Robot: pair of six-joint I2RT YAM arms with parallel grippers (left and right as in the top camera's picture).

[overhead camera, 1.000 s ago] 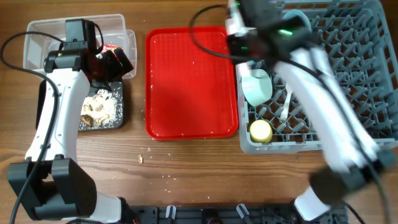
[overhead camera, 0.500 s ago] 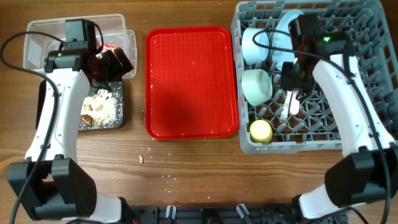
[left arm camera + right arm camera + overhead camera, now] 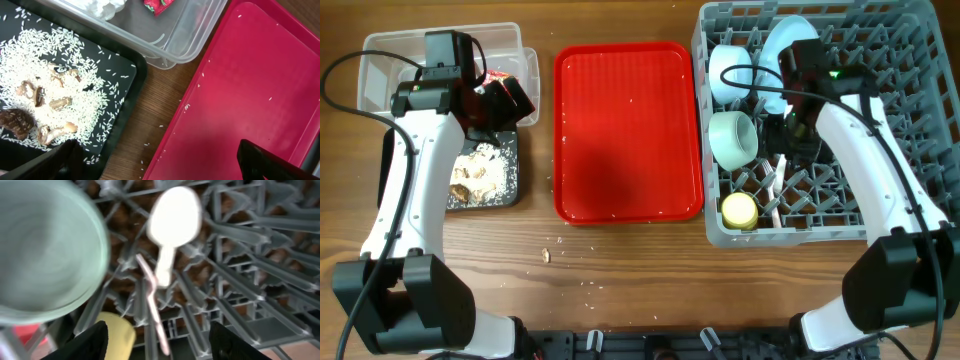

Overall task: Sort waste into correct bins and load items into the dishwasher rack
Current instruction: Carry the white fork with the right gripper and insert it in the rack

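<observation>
My right gripper (image 3: 788,140) hovers open low over the grey dishwasher rack (image 3: 905,120), nothing between its fingers. Just beneath it a white spoon (image 3: 172,222) and a white fork (image 3: 152,305) lie on the rack's grid. The pale green bowl (image 3: 732,138), yellow cup (image 3: 739,210), light blue bowl (image 3: 730,65) and light blue plate (image 3: 790,40) stand in the rack. My left gripper (image 3: 160,167) is open above the gap between the black tray (image 3: 127,100) with rice scraps (image 3: 55,85) and the red tray. The clear tub (image 3: 185,37) holds a tissue (image 3: 107,6) and the red wrapper (image 3: 157,5).
The flat red serving tray (image 3: 628,130) lies between the bins and the rack, with a few rice grains on it. Loose grains and a crumb (image 3: 547,255) dot the wooden table in front of it.
The right arm swung from the rack's far left corner down into the rack and opened its jaws; the white utensil it carried now lies on the grid. The left arm is unmoved.
</observation>
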